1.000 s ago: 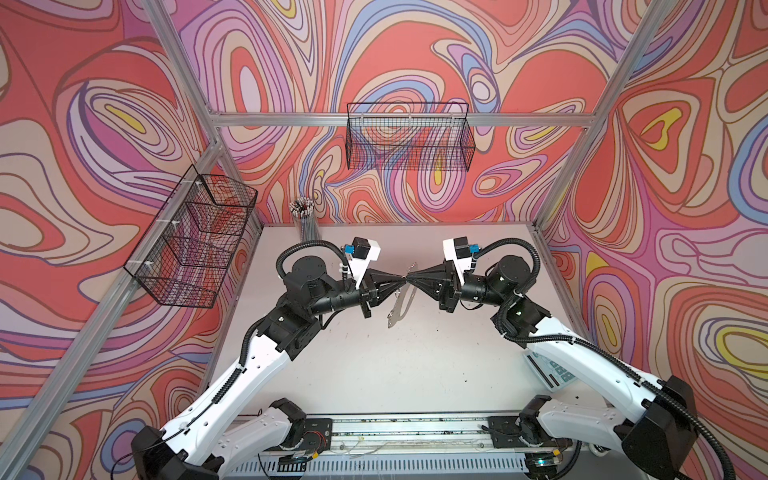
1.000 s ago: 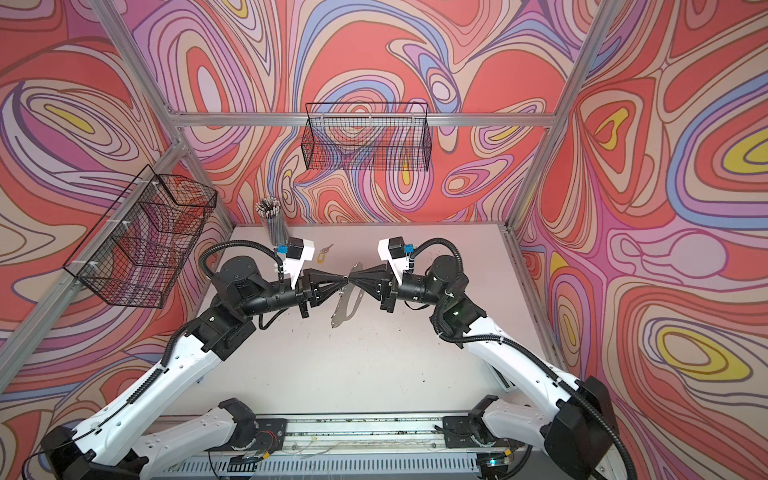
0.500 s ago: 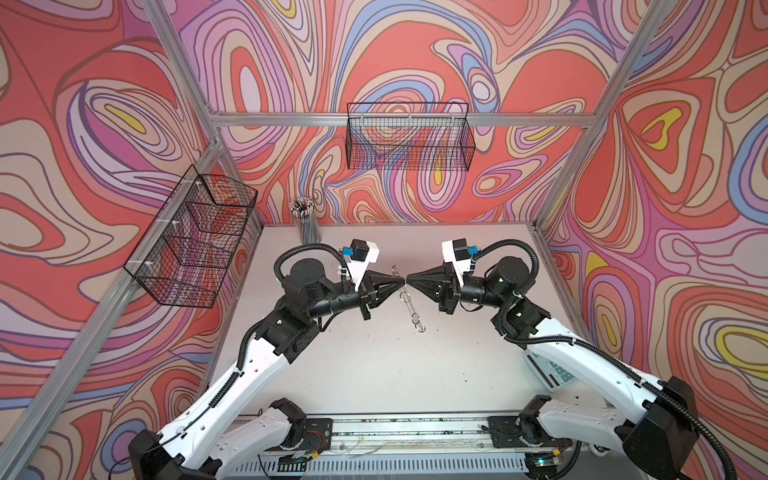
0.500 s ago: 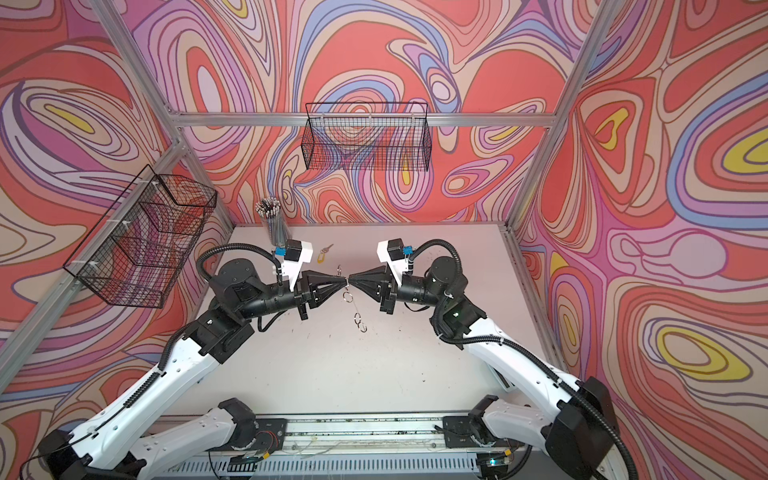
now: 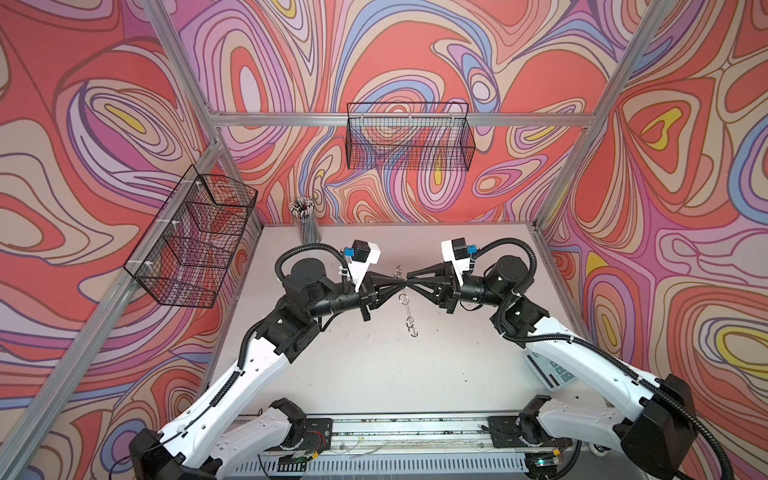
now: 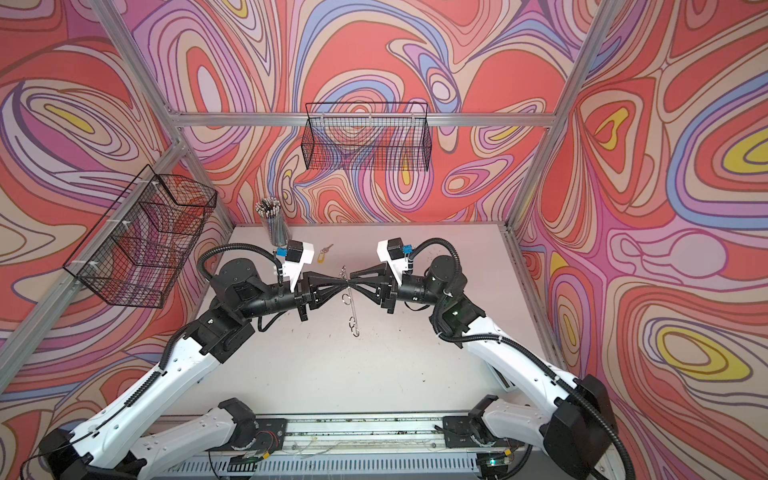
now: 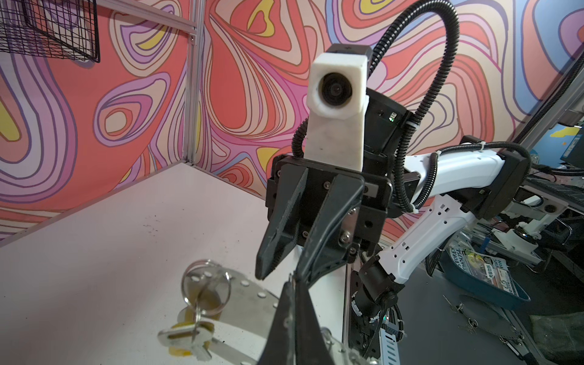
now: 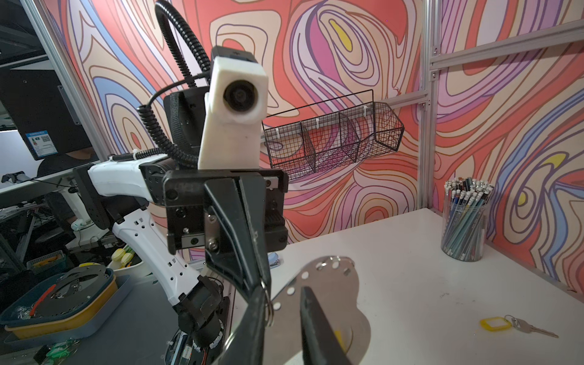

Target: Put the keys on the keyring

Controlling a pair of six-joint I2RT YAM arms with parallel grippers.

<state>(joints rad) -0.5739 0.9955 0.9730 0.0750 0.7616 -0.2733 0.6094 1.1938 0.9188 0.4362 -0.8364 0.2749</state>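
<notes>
Left gripper (image 8: pixel 264 285) pinched shut on edge of flat silver-grey metal keyring plate (image 8: pixel 325 294), held off the white table (image 8: pixel 410 268). Right gripper (image 7: pixel 279 275) faces it, jaws slightly apart at the plate. One small silver key with yellow tag (image 7: pixel 186 335) hangs from a plate ring; second tagged key (image 8: pixel 521 325) lies near clear pencil cup (image 8: pixel 464 230).

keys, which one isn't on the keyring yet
The key lying flat on the table near the pencil cup, yellow tag attached. The other key hangs from a wire ring on the keyring.
</notes>
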